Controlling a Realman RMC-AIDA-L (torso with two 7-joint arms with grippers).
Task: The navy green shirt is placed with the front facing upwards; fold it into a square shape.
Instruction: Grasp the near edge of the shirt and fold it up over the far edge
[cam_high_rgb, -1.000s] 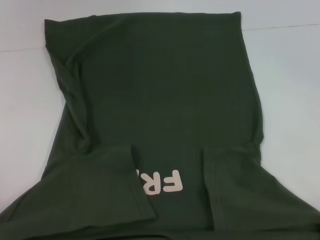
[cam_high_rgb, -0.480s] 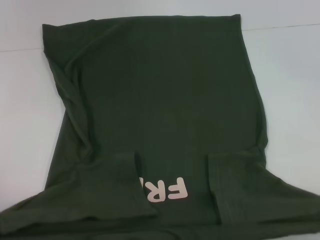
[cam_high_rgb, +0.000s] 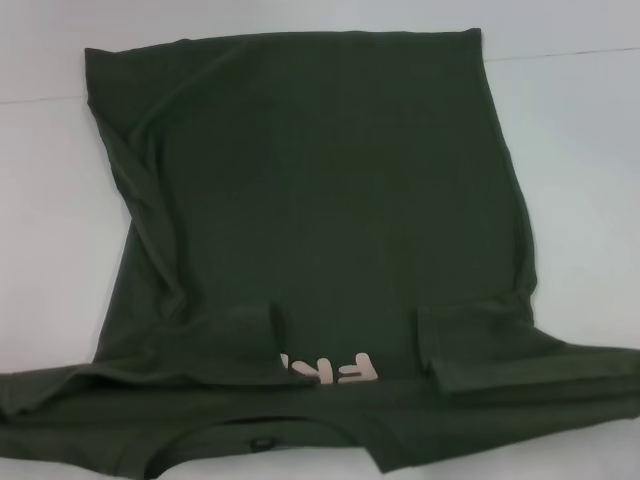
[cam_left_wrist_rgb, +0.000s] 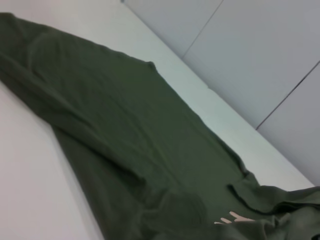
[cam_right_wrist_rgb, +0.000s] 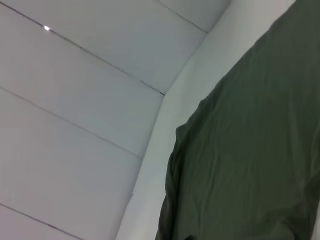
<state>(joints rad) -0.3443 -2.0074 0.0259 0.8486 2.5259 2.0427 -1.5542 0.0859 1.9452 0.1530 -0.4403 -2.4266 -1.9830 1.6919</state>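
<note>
The navy green shirt (cam_high_rgb: 330, 200) lies spread on the white table (cam_high_rgb: 590, 200), its hem at the far side. Both sleeves are folded inward onto the chest, one (cam_high_rgb: 225, 345) on the left and one (cam_high_rgb: 470, 340) on the right. The near shoulder edge is turned over away from me as a long band (cam_high_rgb: 400, 425), with the neckline curve and a small dark label (cam_high_rgb: 262, 443) showing. This band covers the lower half of the pink lettering (cam_high_rgb: 335, 370). The left wrist view shows the shirt (cam_left_wrist_rgb: 125, 140) and a sliver of lettering (cam_left_wrist_rgb: 232, 219). The right wrist view shows the shirt (cam_right_wrist_rgb: 250, 150). Neither gripper shows in any view.
Bare white table (cam_high_rgb: 50, 250) lies left, right and beyond the shirt. Grey wall panels (cam_left_wrist_rgb: 260, 55) rise behind the table's far edge; in the right wrist view the wall panels (cam_right_wrist_rgb: 75, 100) fill much of the picture.
The shirt's near edge has come up and folded away from me over the chest. The lettering went from partly covered to more covered, and the neckline now shows.
</note>
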